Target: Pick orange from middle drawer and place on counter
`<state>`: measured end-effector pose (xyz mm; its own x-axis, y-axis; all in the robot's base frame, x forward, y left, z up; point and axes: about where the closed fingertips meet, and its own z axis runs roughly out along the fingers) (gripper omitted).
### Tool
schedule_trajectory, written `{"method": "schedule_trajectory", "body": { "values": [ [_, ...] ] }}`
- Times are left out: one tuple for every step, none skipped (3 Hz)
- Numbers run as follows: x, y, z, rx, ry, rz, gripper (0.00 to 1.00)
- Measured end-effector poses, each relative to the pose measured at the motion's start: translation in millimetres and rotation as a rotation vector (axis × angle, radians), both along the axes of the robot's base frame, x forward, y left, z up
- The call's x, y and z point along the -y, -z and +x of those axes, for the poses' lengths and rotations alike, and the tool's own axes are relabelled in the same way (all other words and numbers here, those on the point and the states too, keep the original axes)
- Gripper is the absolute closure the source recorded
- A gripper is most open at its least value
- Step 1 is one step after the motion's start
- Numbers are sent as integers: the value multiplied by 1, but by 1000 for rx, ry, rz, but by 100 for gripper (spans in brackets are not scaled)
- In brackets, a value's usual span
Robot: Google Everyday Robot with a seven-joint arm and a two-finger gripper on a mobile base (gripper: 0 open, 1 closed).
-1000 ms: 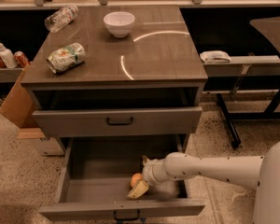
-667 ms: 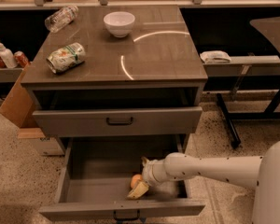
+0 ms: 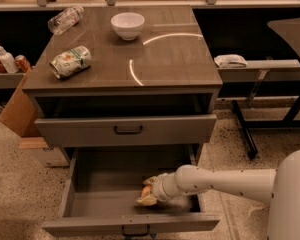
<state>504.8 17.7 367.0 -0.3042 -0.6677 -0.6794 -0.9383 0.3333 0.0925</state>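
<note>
Middle drawer (image 3: 100, 194), open, contains orange (image 3: 145, 190) with end effector (image 3: 148, 191) at it, grip state indeterminable; crushed can (image 3: 70, 61) and white bowl (image 3: 127, 25) on counter (image 3: 180, 59).

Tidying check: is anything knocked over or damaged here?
Yes: a crushed can lies on its side at the left of the counter, and a bottle lies tipped at its back-left corner. The bowl stands upright. The gripper is inside the open middle drawer.

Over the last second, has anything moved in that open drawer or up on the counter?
The gripper has partly closed. The gripper sits at the orange in the middle drawer, as before. The can, bowl and bottle on the counter lie where they were.
</note>
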Motion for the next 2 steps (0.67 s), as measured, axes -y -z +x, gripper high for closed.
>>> {"method": "schedule_trajectory", "body": {
  "values": [
    [6,0,-1,8,9,13,72],
    [11,-16,-2,51,6,43,96]
  ]
}}
